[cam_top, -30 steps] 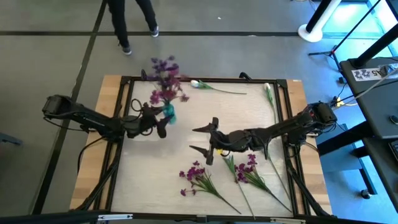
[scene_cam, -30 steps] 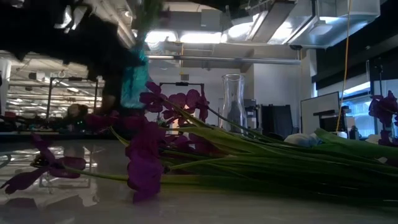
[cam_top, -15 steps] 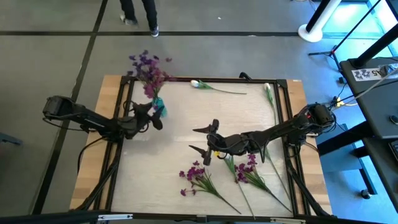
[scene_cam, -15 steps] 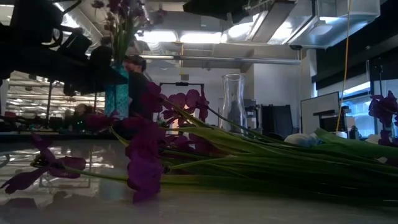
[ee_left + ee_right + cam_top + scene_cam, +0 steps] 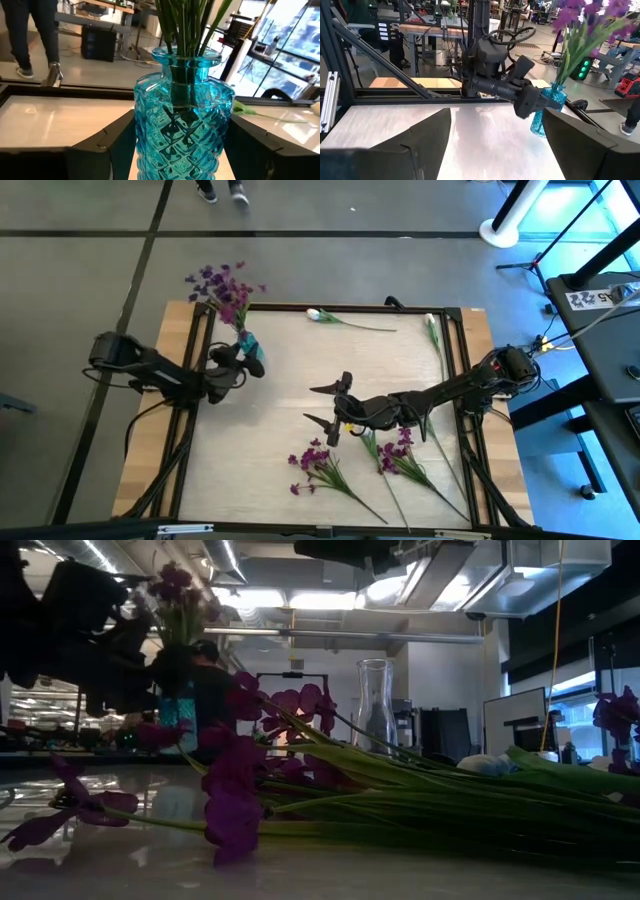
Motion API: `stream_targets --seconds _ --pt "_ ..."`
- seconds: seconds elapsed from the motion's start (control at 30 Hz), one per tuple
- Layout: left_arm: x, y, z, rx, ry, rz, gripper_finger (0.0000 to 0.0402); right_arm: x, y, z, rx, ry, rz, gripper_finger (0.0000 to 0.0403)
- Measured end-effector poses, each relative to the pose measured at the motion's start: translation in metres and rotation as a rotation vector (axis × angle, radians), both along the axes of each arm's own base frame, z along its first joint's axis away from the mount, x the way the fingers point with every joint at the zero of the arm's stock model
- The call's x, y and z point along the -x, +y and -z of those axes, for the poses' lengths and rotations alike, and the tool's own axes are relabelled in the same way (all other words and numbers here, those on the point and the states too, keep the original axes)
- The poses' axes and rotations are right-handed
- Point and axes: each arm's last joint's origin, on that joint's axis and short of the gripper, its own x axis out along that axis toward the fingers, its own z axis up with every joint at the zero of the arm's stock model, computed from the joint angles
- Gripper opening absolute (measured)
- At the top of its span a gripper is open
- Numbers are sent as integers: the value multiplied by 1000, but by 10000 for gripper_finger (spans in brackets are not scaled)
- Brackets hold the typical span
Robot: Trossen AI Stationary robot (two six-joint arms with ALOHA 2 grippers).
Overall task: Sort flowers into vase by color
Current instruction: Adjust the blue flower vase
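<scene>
I'm holding the left gripper point(image 5: 243, 360) clamped on the blue vase point(image 5: 182, 130) of purple flowers point(image 5: 222, 285) near the table point(image 5: 260, 430) corner, keeping it upright; right gripper point(image 5: 327, 406), jaws apart, is hanging mid-table.

left gripper point(image 5: 245, 362): jaws clamped, raised, far-left | right gripper point(image 5: 328, 405): jaws spread, mid-table

Both arms point(image 5: 150, 370) are dark, slender, multi-jointed links with black cabling. Each gripper point(image 5: 328, 404) carries two flat, tapering black fingers point(image 5: 400, 145) with angular inner faces.
</scene>
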Motion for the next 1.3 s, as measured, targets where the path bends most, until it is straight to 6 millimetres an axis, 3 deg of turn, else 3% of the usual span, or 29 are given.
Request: stream_targets --seconds 0.23,0.8,1.1,1.3 --pt "-19 1 11 -2 75 -38 242 0 0 -1 18 -7 -2 312" --pt "-41 2 25 -16 104 -117 243 0 0 -2 47 -11 -2 312" --pt "-53 0 20 -21 151 -55 301 -1 -3 -1 62 0 12 312" --pt "-53 0 20 -22 150 -53 316 -1 -4 0 67 13 21 312"
